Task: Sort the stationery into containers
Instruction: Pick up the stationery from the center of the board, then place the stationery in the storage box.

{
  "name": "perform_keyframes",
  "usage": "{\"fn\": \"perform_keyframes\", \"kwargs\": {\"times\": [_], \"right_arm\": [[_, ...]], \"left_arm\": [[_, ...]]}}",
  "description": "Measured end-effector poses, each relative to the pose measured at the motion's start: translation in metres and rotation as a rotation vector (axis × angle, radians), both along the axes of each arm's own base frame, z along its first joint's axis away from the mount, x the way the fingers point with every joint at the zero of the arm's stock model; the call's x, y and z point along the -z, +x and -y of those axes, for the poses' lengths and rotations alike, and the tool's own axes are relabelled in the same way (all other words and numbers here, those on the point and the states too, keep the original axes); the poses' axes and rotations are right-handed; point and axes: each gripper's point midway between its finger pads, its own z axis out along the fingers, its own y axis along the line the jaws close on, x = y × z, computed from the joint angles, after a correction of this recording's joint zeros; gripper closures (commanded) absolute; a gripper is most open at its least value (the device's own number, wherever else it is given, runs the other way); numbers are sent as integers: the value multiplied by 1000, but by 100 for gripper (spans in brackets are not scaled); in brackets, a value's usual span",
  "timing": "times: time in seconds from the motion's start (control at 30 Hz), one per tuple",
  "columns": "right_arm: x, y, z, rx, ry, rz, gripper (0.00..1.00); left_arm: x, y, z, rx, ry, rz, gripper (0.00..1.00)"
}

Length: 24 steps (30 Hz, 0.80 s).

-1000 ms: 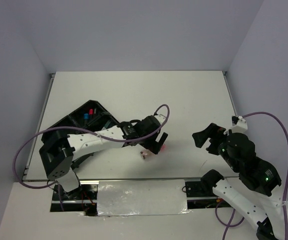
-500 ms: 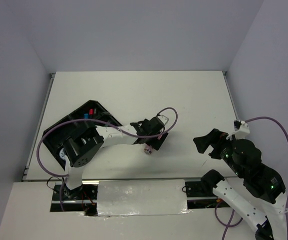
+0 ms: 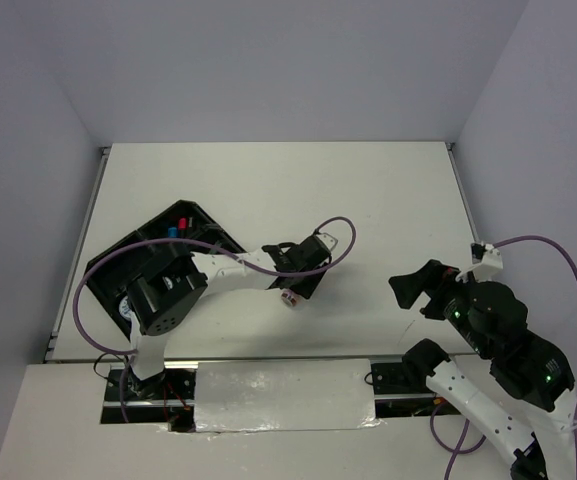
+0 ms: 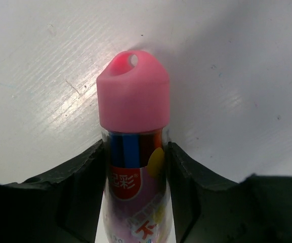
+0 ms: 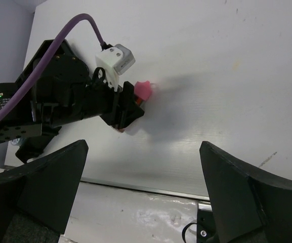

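Pinching the pink-capped, clear plastic tube [image 4: 133, 126] below its cap, the left end effector [image 4: 134, 157] presses both sides. It's on the white worktop [image 3: 368, 200], just right of the black organiser tray [image 3: 103, 270]. Looks light and stiff, probably slick. Right end effector [image 5: 143, 177] gapes wide.

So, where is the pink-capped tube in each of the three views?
Top: the tube lies just below centre.
Left wrist: the tube fills the middle, pink cap up.
Right wrist: only its cap shows, left of centre, upper half.
Shared landmark: the left pincer gripping it.
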Motion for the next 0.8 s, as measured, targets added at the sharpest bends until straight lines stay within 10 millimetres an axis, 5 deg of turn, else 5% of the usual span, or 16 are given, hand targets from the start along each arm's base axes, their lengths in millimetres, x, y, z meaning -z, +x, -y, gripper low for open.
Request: {"fn": "perform_keyframes", "kwargs": {"times": [0.2, 0.3, 0.37, 0.47, 0.57, 0.67, 0.8], "right_arm": [[-3, -1, 0, -13, -11, 21, 0], [-6, 0, -5, -52, -16, 38, 0], [-7, 0, -9, -81, -22, 44, 0], [-9, 1, -17, -125, -31, 62, 0], [-11, 2, -21, -158, -46, 80, 0], [-18, 5, -25, -180, -50, 117, 0], [-23, 12, -34, -210, -41, 163, 0]], "left_arm": [[-7, -1, -18, -23, 60, -2, 100], [-44, 17, -55, -114, 96, 40, 100], [-92, 49, -90, -241, 48, 111, 100], [-173, 96, -180, -508, -43, 286, 100], [-224, 100, -278, -700, -16, 452, 100], [-223, 76, -317, -698, 75, 497, 100], [-170, 46, -358, -607, 242, 426, 100]]}}
